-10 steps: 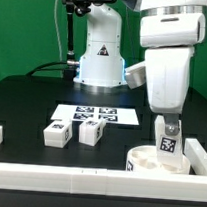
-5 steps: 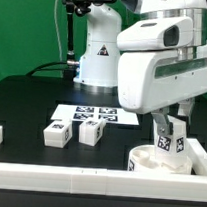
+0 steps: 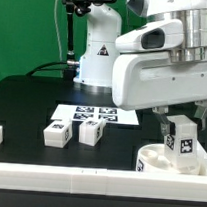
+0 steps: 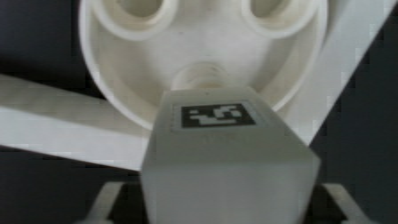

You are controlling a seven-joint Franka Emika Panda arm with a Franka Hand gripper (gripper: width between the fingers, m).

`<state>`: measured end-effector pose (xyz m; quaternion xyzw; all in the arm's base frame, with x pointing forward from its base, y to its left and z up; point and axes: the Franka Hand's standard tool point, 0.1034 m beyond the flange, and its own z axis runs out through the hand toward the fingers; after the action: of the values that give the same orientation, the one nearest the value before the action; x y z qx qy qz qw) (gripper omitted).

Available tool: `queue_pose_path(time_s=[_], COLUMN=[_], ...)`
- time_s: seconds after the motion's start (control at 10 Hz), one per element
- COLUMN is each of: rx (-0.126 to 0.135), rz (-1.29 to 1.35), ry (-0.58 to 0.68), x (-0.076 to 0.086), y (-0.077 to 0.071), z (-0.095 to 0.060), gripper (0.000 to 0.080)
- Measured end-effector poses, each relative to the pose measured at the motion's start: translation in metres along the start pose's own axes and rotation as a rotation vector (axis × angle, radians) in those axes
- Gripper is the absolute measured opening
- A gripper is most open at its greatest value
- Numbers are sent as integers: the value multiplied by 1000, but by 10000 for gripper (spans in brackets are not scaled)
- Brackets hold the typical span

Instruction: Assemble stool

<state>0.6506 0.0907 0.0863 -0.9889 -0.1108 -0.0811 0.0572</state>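
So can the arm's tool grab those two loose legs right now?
Probably not yet: the tool is shut on another leg at the seat. Nothing stands over the loose legs, though.

Border bar hems the seat; bare table flanks it.

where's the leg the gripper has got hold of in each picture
exterior view: the held leg is low at the exterior view's right, upright over the round seat, tag facing the camera.
wrist view: the same leg fills the foreground nearest the camera, tag on its face, with the seat beyond it.
shared landmark: the round seat, just past the leg in both views.
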Motion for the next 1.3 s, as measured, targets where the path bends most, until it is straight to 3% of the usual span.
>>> queue_pose_path(time_s=[1.0,1.3], rx=[23,51], rz=[641,927], ry=[16,7], x=[-2,-4], y=[-1,1], z=[0,-1], gripper=[346,346])
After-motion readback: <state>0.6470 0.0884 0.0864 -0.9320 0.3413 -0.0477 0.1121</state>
